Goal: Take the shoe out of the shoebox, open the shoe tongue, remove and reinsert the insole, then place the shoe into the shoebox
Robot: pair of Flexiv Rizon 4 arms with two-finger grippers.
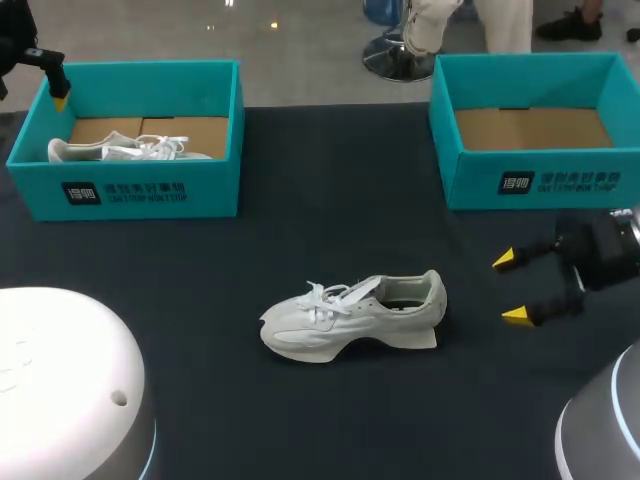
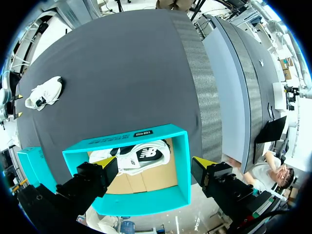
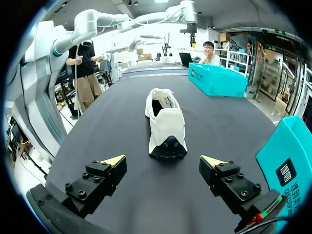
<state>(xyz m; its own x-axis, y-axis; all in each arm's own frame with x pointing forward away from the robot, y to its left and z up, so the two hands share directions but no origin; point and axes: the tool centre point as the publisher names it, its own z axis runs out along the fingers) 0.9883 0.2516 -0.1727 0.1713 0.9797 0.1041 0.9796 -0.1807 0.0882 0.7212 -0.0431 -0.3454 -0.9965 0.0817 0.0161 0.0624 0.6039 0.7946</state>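
White shoe (image 1: 350, 315) already out on the table (image 1: 200, 260), toe left; right gripper (image 1: 512, 288) spread wide and empty just right of its heel, left gripper (image 2: 155, 165) likewise open and empty over the far-left box (image 1: 125, 190); tongue (image 1: 362, 291), insole and reboxing seemingly remain.
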